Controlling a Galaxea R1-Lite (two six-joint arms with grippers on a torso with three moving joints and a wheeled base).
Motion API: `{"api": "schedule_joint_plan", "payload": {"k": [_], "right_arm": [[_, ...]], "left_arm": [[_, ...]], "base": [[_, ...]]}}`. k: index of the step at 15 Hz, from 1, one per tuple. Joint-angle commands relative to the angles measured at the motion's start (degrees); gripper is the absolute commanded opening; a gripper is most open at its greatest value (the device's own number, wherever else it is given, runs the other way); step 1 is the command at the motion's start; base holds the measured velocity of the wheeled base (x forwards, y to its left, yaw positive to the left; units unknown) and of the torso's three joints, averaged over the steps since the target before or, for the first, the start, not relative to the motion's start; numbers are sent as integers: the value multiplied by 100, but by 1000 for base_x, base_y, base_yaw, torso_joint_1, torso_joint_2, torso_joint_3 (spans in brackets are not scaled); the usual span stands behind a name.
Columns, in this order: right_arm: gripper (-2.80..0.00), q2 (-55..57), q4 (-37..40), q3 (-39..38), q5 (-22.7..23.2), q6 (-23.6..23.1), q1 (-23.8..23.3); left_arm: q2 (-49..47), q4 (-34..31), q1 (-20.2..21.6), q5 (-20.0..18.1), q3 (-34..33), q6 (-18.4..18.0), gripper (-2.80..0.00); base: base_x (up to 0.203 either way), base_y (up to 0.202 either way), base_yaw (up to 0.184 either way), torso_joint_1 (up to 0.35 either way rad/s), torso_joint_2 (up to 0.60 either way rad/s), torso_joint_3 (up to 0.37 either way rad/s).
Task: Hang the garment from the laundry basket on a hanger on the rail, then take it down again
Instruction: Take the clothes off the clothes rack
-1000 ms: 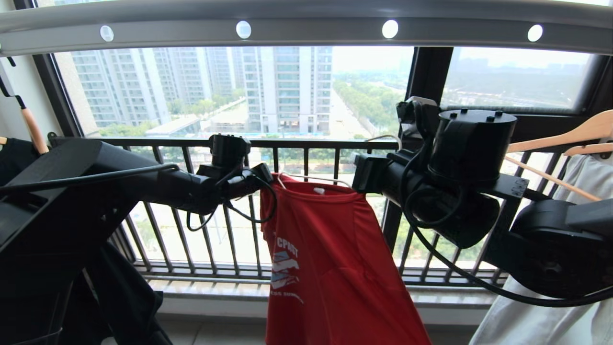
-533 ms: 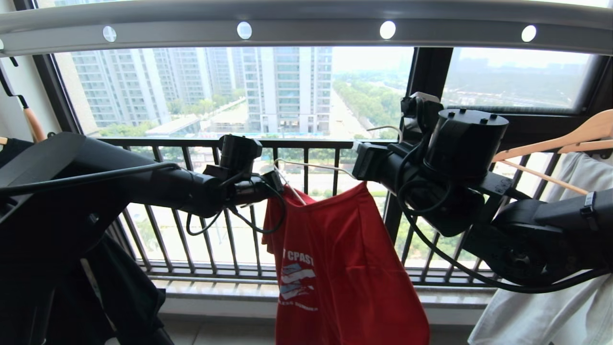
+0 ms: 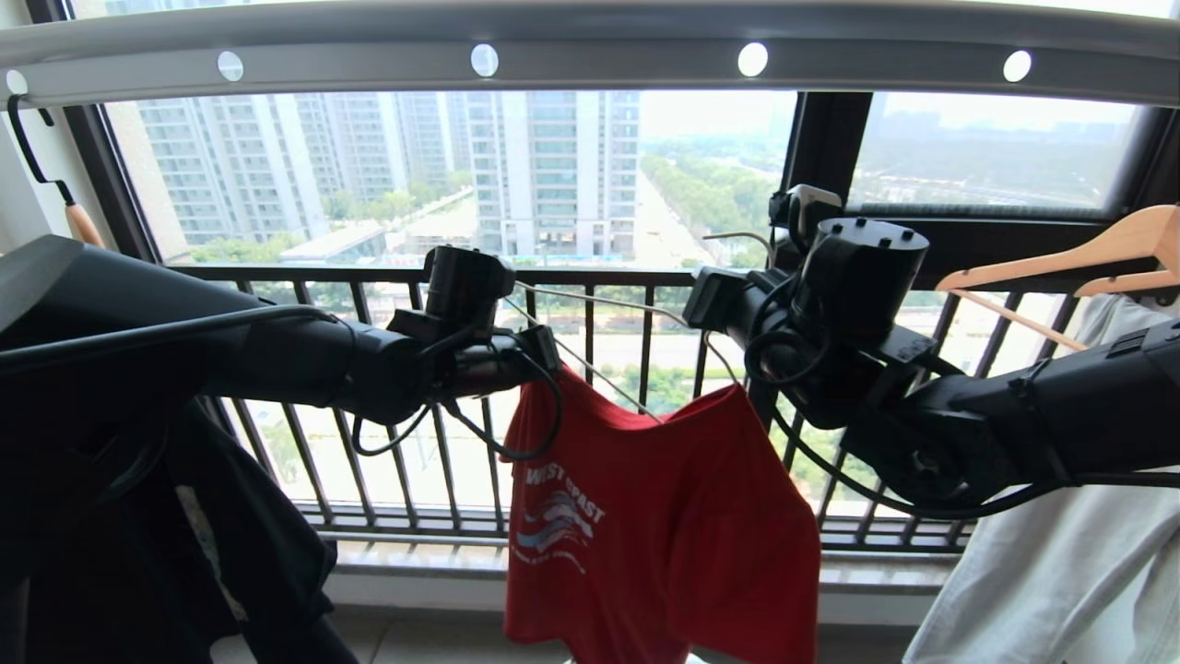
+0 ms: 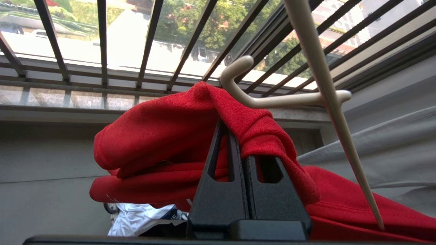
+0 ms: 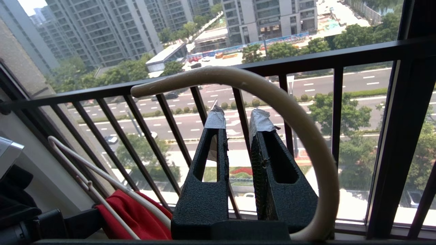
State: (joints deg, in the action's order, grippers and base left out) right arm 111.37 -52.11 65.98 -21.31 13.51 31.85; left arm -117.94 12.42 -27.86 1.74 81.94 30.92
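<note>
Left tool (image 4: 243, 143): shut tight on a bunch of the red garment (image 3: 645, 516), right by one end of the hanger (image 3: 599, 355)
Right tool (image 5: 235, 131): fingers a little apart; the hanger's round hook loops around them; I cannot tell if they pinch it
Hanger: tilted, off the rail (image 3: 590, 55); the shirt hangs below it, one shoulder near the wire
Risk: shirt could snag on the small notch hook; hanger could slip off the right tool if pulled hard
</note>
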Motion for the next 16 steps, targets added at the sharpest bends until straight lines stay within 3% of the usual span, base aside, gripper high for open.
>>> {"api": "schedule_joint_plan", "payload": {"k": [1, 8, 11, 16], "right_arm": [[-280, 150, -103, 108, -91, 3, -57], [-280, 291, -141, 576, -425, 13, -261], [-280, 611, -131, 1071, -761, -5, -491], [-280, 629, -125, 1321, -779, -94, -744]], "left_arm": [[264, -451, -260, 7, -60, -50, -280], [140, -747, -600, 20, -90, -127, -280], [6, -940, -907, 19, -298, -503, -280], [-7, -1126, -1163, 14, -683, -1111, -280]], "base": [[0, 0, 0, 0, 0, 0], [0, 0, 0, 0, 0, 0], [0, 0, 0, 0, 0, 0], [0, 0, 0, 0, 0, 0]]}}
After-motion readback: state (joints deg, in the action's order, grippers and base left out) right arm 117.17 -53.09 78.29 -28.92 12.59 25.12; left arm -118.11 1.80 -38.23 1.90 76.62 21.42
